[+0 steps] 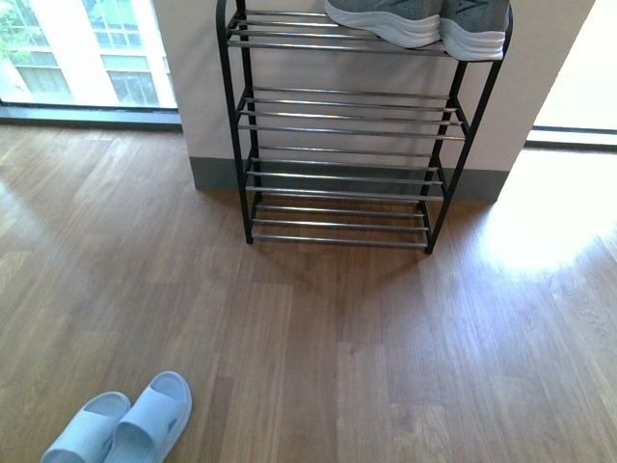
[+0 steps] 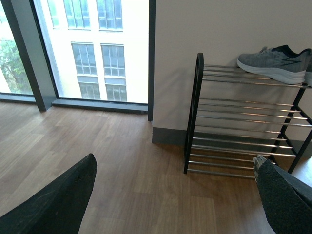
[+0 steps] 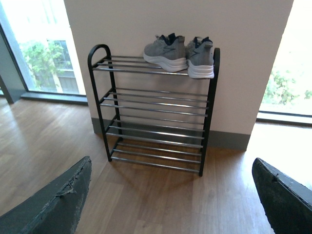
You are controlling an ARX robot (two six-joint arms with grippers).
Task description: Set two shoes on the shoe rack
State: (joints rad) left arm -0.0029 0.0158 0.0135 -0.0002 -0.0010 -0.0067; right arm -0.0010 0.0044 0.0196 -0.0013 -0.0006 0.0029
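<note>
Two dark fingers (image 2: 51, 204) fill the near corners of the left wrist view. They belong to the left gripper (image 2: 175, 162), which is spread wide with only bare wooden floor (image 2: 136, 195) between its tips. The right gripper (image 3: 171, 163) looks the same from its own wrist camera: its fingers (image 3: 53, 204) are far apart and hold nothing. Neither arm appears in the front view.

In the front view the light-blue slides (image 1: 120, 422) lie lowest, on the floor (image 1: 386, 338) at the robot's left. The two slides are side by side and touching — well apart from the shoe rack (image 1: 347, 177).

The shoe rack stands upright against a pale wall (image 1: 559, 58), with windows (image 1: 87, 48) on either side of that wall. It has a black frame and four tiers of thin shiny rods. It is also visible in the left wrist view (image 2: 197, 112) and the right wrist view (image 3: 156, 105).

The grey sneakers (image 1: 415, 24) sit on the top tier, toward its right end as the robot faces it. The right wrist view shows both sneakers (image 3: 178, 51) — one turned partly side-on, and the other at the very end of the shelf with its heel toward the camera. The two are just beside each other, and I cannot tell whether they touch. In the left wrist view only one sneaker (image 2: 273, 63) is fully visible, resting flat on the rods with its white sole down.
</note>
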